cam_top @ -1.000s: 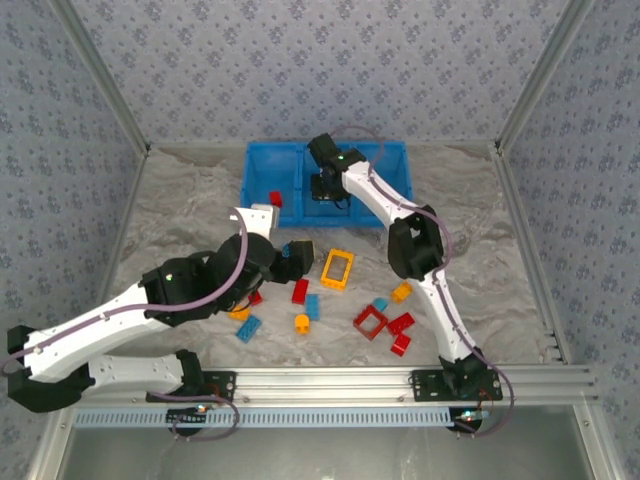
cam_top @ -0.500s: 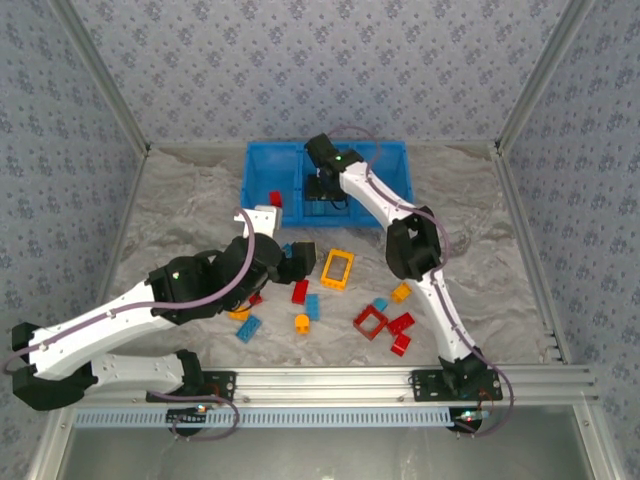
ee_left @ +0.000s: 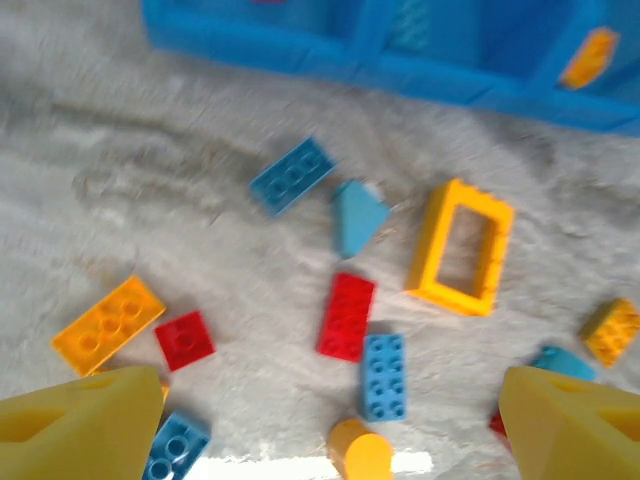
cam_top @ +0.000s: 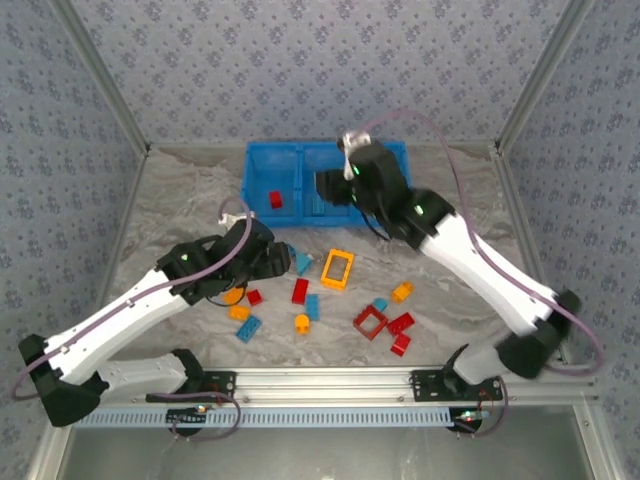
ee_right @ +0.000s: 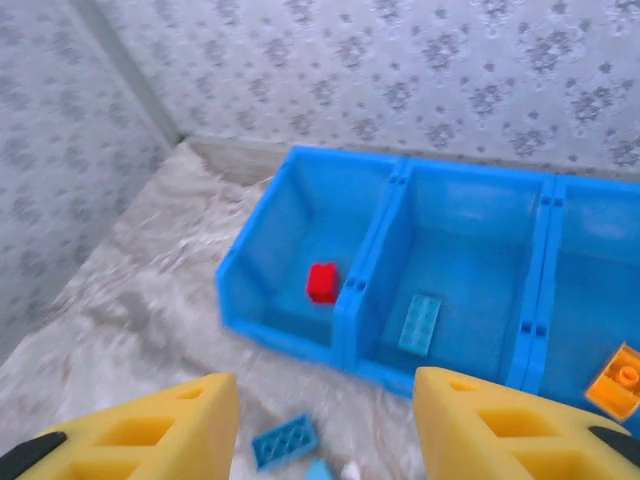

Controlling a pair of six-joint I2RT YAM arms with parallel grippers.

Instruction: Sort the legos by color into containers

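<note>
From above, loose legos (cam_top: 300, 291) litter the bench (cam_top: 180, 200) near the blue tray (cam_top: 262, 158), awaiting sorting by colour. At the left wrist, the left tool (ee_left: 325, 380) gapes empty over a red brick (ee_left: 346, 315). At the right wrist, the right tool (ee_right: 322, 385) hangs released and empty, facing the tray's compartments, one colour apiece.

glossy plastic legos (ee_left: 346, 315); smooth plastic containers (ee_right: 285, 322); flat marble-patterned table top beneath.

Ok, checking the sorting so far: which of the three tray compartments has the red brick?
The left compartment: a red brick lies in it; the middle compartment holds a light blue brick, the right compartment an orange brick.
</note>
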